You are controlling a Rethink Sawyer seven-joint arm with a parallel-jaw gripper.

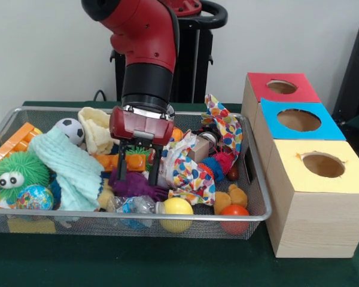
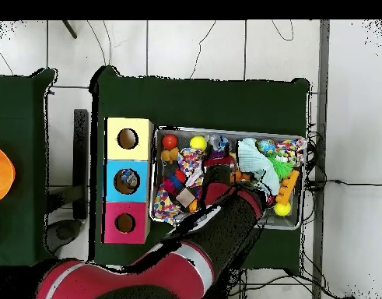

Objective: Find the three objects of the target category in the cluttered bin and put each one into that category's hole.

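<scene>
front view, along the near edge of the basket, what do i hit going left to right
globe-print ball → crushed clear bottle → yellow ball → red-orange ball, then past the basket rim, the yellow-topped box

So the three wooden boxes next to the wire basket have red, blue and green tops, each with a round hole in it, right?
Nearly. The red top and the blue top are as you say, but the third box's top is yellow, not green. The front view shows it plainly, nearest the camera, beside the wire basket; the overhead view shows the same yellow. Each top does have a round hole.
</scene>
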